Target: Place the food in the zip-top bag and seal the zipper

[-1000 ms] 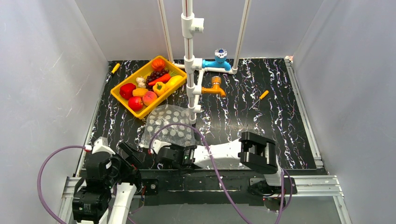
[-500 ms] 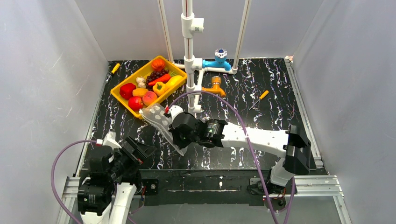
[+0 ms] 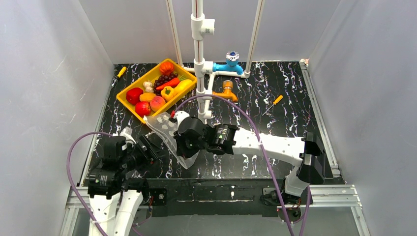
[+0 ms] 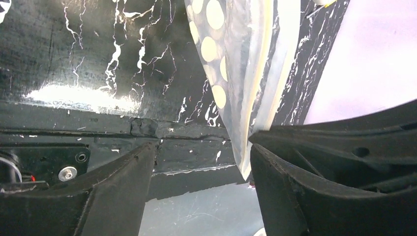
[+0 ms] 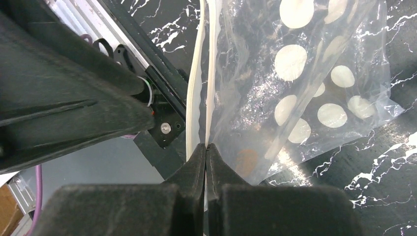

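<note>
The food (image 3: pixel 156 89) lies in a yellow tray (image 3: pixel 127 103) at the back left: glossy red, orange, yellow, peach, purple and white toy pieces. My right gripper (image 3: pixel 175 132) is shut on the zip-top bag (image 3: pixel 166 129), which hangs lifted and tilted just in front of the tray. In the right wrist view its jaws (image 5: pixel 205 147) pinch the pale zipper (image 5: pixel 199 83), and the dotted bag (image 5: pixel 300 83) spreads to the right. My left gripper (image 3: pixel 153 150) is open at the bag's edge. In its own view the bag's lower corner (image 4: pixel 243 147) rests against the right finger (image 4: pixel 305 187), with a wide gap (image 4: pixel 201 164) beside it.
A white pipe stand (image 3: pixel 199 64) carries a blue tap (image 3: pixel 230 65) and an orange tap (image 3: pixel 226 92) behind the bag. Yellow-handled tools lie at the back left (image 3: pixel 120 72) and at the right (image 3: pixel 278 100). Grey walls close in both sides.
My right arm lifted the bag off the near table and carried it towards the tray. My left gripper moved towards the bag's lower corner and its jaws narrowed somewhat.
</note>
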